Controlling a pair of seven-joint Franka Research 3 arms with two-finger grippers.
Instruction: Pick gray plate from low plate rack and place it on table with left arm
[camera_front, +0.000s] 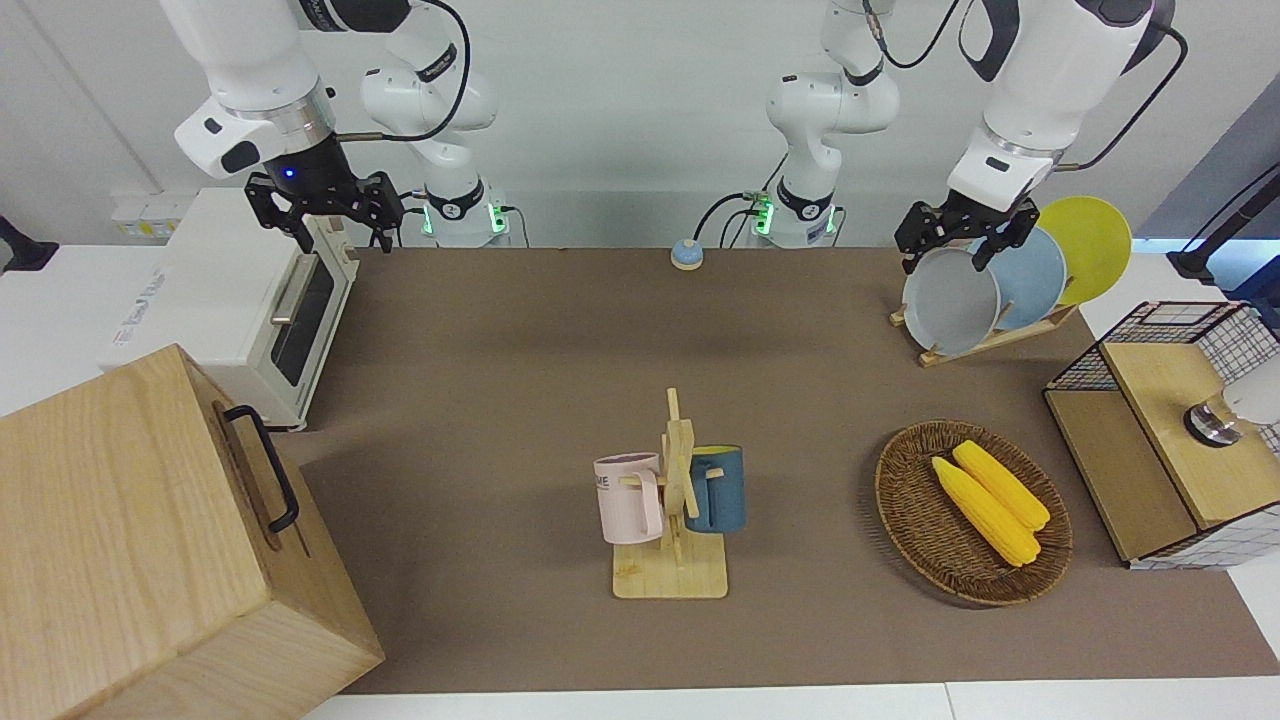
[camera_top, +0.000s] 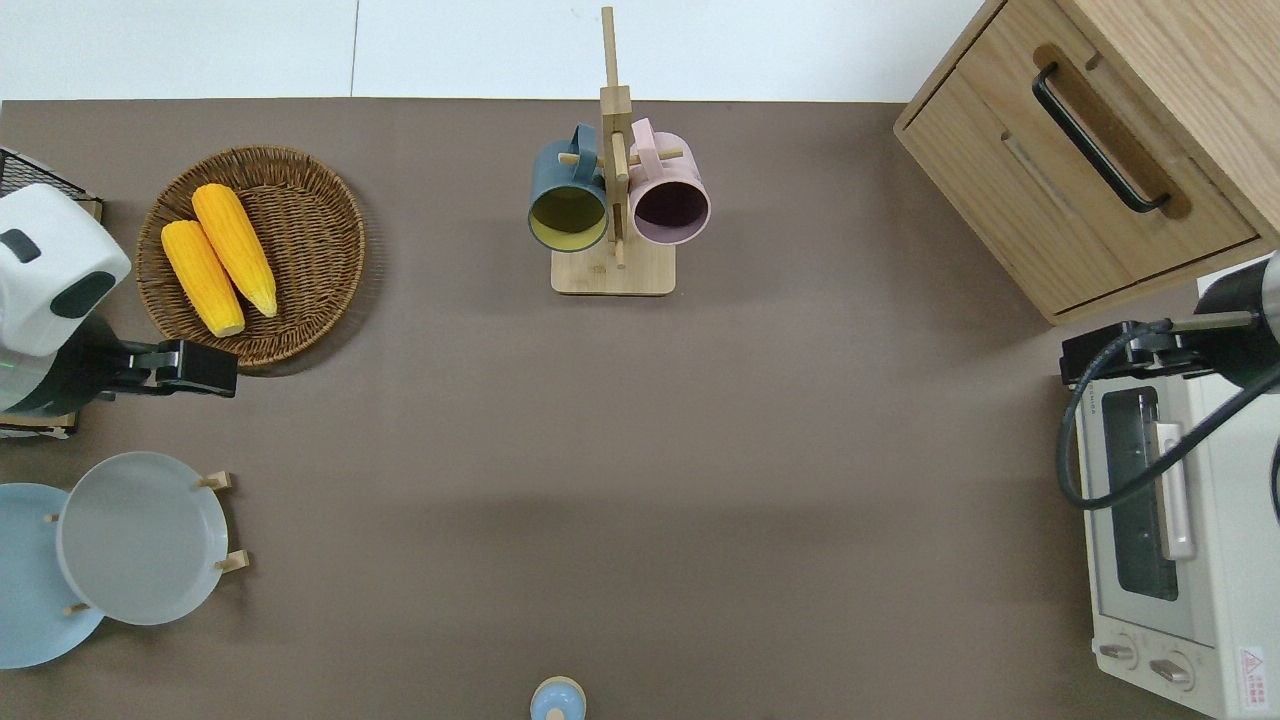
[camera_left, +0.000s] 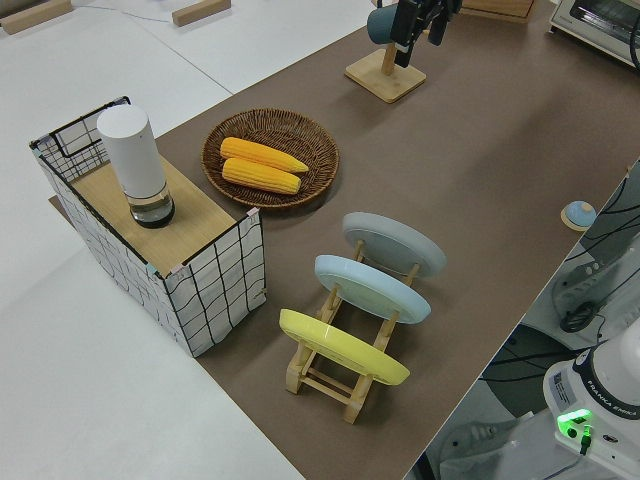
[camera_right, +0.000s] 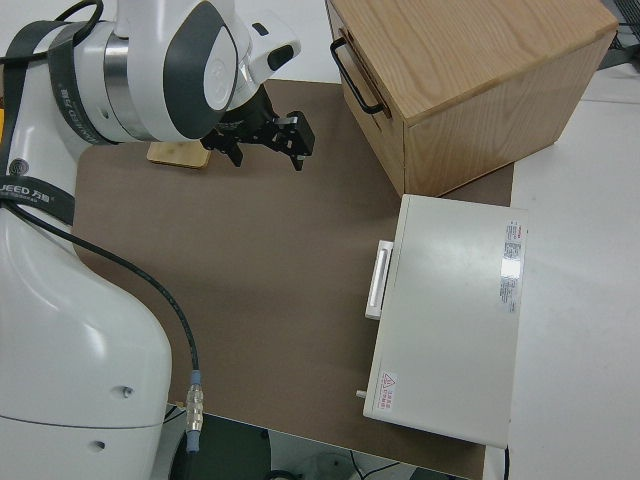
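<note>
- Gray plate (camera_top: 140, 538) is leaning in the low plate rack (camera_left: 340, 372), farthest-from-robots slot, beside the light blue plate (camera_left: 372, 288).
- Left gripper (camera_front: 957, 240), fingers spread, is hanging up in the air.
- Right arm is parked.

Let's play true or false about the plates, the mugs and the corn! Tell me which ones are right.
1. The gray plate lies flat on the table. False: it stands in the low plate rack.
2. Two corn cobs lie in the wicker basket. True.
3. The left hand holds the gray plate. False: the hand is empty and the plate sits in the rack.
4. A pink mug and a dark blue mug hang on the wooden mug stand. True.
5. The yellow plate is in the rack too. True.
</note>
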